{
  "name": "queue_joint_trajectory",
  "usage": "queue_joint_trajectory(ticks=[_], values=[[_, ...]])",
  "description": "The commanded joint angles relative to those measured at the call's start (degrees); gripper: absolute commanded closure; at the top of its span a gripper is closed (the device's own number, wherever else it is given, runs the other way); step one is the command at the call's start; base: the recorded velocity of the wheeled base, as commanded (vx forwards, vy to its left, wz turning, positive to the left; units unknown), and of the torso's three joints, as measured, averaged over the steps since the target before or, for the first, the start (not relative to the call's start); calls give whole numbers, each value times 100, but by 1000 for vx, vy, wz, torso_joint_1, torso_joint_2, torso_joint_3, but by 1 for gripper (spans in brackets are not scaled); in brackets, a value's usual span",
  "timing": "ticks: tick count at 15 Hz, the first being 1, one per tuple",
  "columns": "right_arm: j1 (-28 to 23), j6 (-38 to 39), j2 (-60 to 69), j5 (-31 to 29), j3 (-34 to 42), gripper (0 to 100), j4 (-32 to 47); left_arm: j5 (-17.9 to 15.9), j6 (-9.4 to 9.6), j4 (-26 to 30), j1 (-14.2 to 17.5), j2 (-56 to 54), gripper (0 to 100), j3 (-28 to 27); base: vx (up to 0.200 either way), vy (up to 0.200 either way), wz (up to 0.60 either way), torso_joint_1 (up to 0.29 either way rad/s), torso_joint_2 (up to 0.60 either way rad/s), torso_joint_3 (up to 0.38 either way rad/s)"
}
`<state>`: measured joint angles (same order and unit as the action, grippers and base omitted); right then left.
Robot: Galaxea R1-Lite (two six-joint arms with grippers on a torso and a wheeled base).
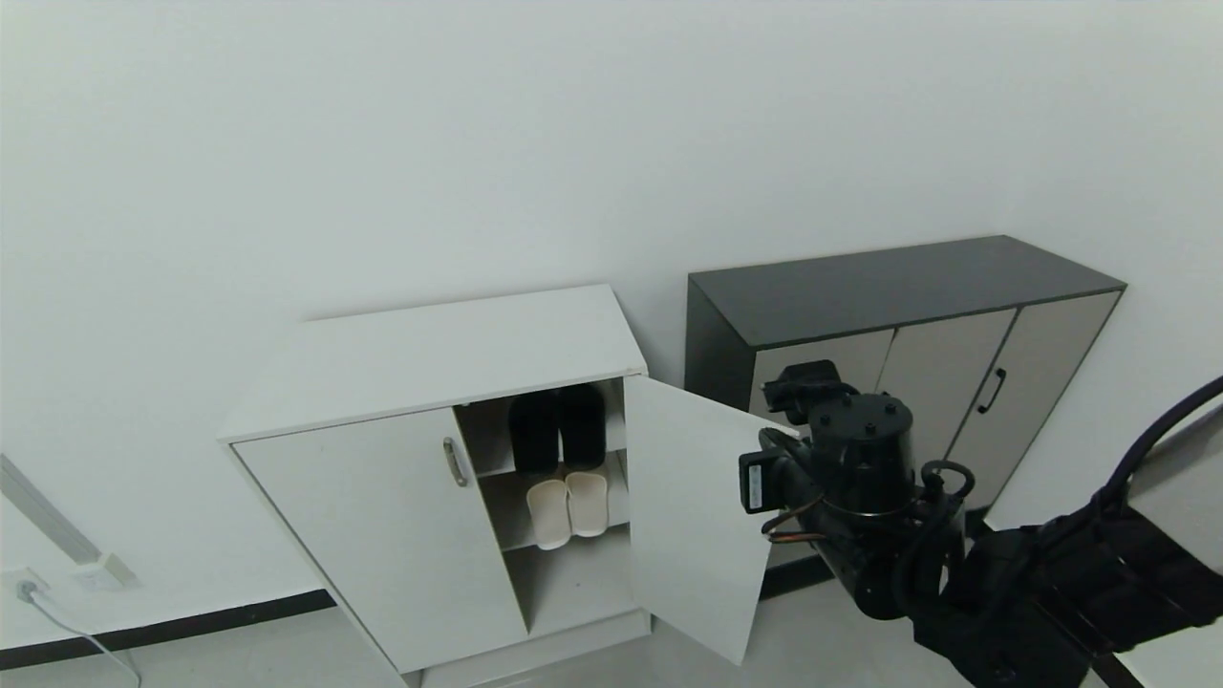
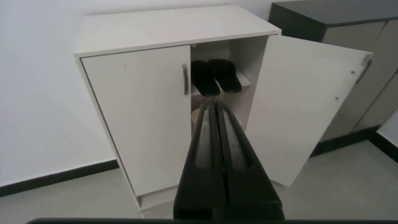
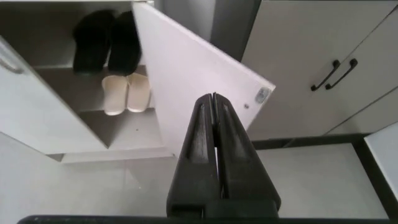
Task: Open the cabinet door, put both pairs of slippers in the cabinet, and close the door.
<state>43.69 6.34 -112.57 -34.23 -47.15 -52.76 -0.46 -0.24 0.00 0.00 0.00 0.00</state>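
Cabinet door (image 1: 693,506) open, right tool (image 3: 214,99) near edge

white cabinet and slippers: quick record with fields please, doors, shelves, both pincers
cabinet: white cabinet
left door: shut
right door: swung open
upper shelf: black slippers, side by side
middle shelf: cream slippers, side by side
left pincer: shut, facing the cabinet front
right pincer: shut, near the open door's free edge
task left: close the right door
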Motion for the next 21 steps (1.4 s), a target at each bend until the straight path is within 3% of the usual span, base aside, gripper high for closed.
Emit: queue_joint_trajectory(ticks=[1,5,11,21], values=[[-256,-10,-292,57,-532,100,64,2,-2,0,0,0,100,0,0,0,0,0,0,0],[-783,69,-661,479,-1542,100,785,2,-2,0,0,0,100,0,0,0,0,0,0,0],[-1416,227,-1733,663,-2931,100,1189,2,-2,0,0,0,100,0,0,0,0,0,0,0],[-1724,227,-2375,734,-3344,100,1198,2,-11,0,0,0,100,0,0,0,0,0,0,0]])
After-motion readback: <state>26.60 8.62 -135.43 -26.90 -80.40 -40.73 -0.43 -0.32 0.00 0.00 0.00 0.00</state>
